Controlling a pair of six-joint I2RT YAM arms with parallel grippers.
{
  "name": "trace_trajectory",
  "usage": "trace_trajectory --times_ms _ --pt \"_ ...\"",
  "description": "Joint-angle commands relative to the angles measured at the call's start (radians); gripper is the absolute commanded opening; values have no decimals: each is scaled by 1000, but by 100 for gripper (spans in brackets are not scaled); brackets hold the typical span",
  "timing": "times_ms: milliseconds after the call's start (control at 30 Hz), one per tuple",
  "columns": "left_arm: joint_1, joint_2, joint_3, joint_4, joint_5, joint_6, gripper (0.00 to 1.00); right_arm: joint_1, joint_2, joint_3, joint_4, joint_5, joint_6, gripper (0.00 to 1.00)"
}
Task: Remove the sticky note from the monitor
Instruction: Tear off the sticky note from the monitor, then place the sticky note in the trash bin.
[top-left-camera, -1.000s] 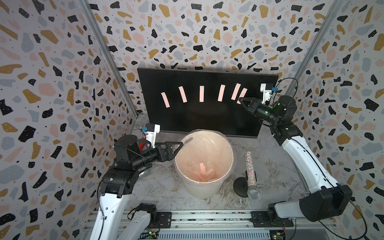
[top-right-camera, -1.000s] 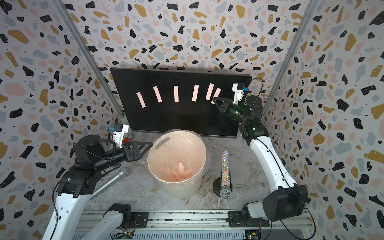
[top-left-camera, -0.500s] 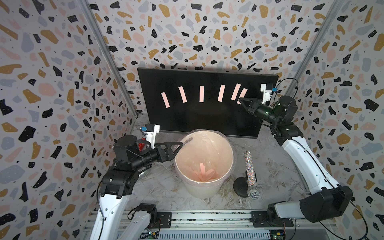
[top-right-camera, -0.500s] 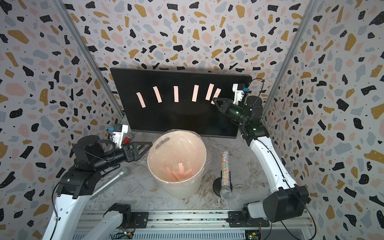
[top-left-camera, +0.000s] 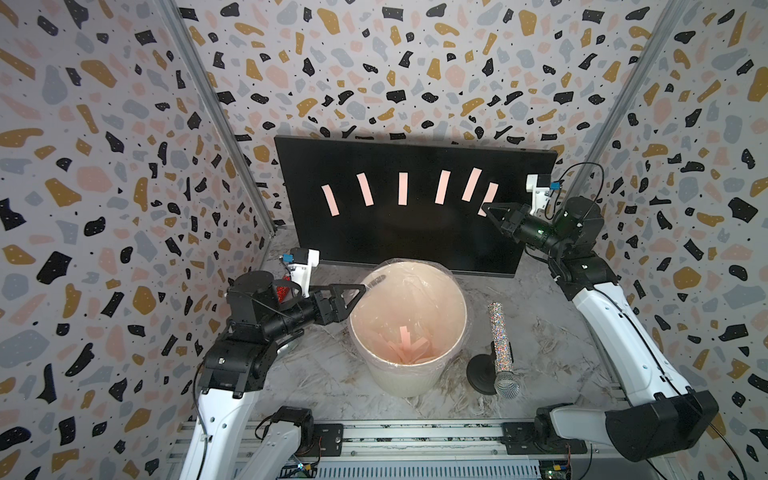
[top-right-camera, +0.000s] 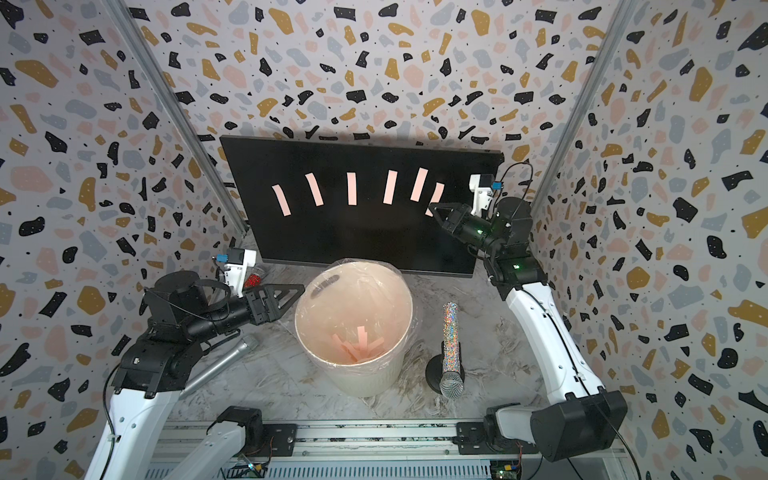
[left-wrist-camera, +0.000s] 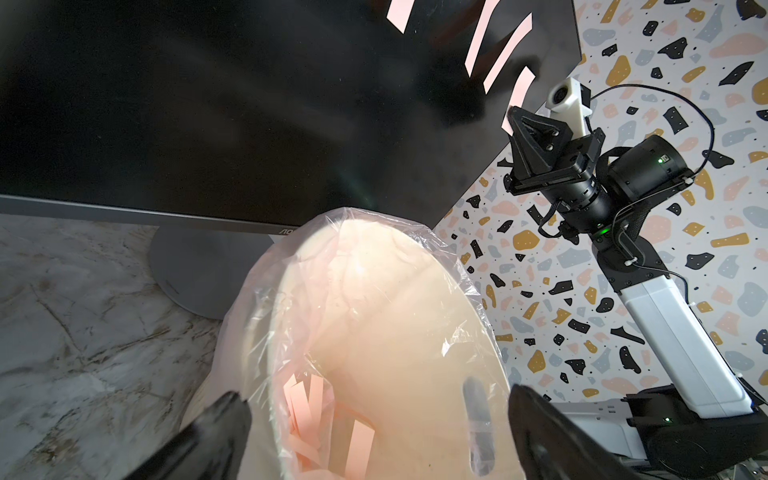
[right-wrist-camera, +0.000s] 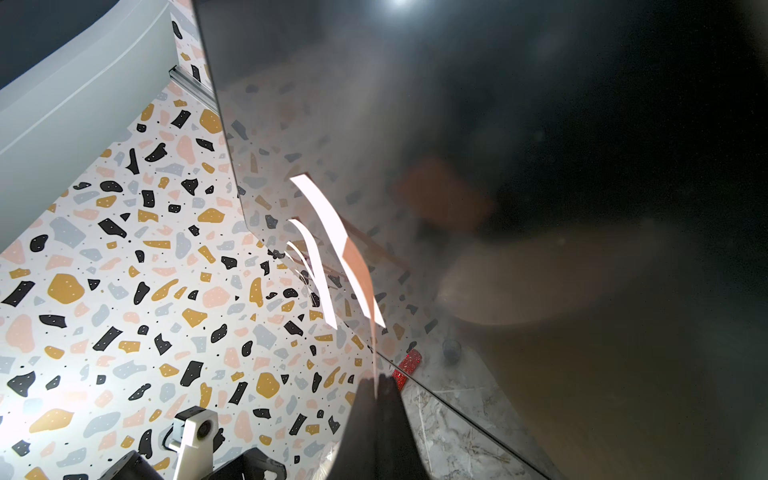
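Fingers of the left gripper (top-left-camera: 358, 296) stand fully apart and hold nothing. This gripper hovers at the left rim of the white bucket (top-left-camera: 459, 332), which has a clear plastic liner and some pink strips (top-left-camera: 409, 347) at its bottom. Behind the bucket stands the monitor (top-left-camera: 395, 241), and on its dark screen I count five pink notes in a row. The sticky note (top-left-camera: 490, 193) I work on is the one off the screen, near the right end. The right gripper (top-left-camera: 485, 206) is closed on its lower end, with the thin paper pinched between the tips. In the right wrist view the lower part of the strip bends away from the glass toward the tips, and the upper end is free too.

I judge the peel as finished. Now I would draw the gripper slowly away from the screen, so the strip does not tear or slip out. I would keep the tips off the glass and away from the neighbour note (top-left-camera: 471, 184), which is just beside. The glitter microphone (top-left-camera: 500, 345) on its stand is near the way to the bucket.
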Motion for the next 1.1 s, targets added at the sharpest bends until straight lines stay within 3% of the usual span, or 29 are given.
trace_trajectory --times_ms 0,533,1067 --pt "-4 -9 7 17 10 5 99 0 -58 -8 -16 -35 -6 0" --pt "-5 -3 -15 -18 3 7 99 153 -231 -134 -222 -25 -110 0" --pt "-6 -12 -15 -50 11 16 99 522 -209 -150 -417 164 -199 0"
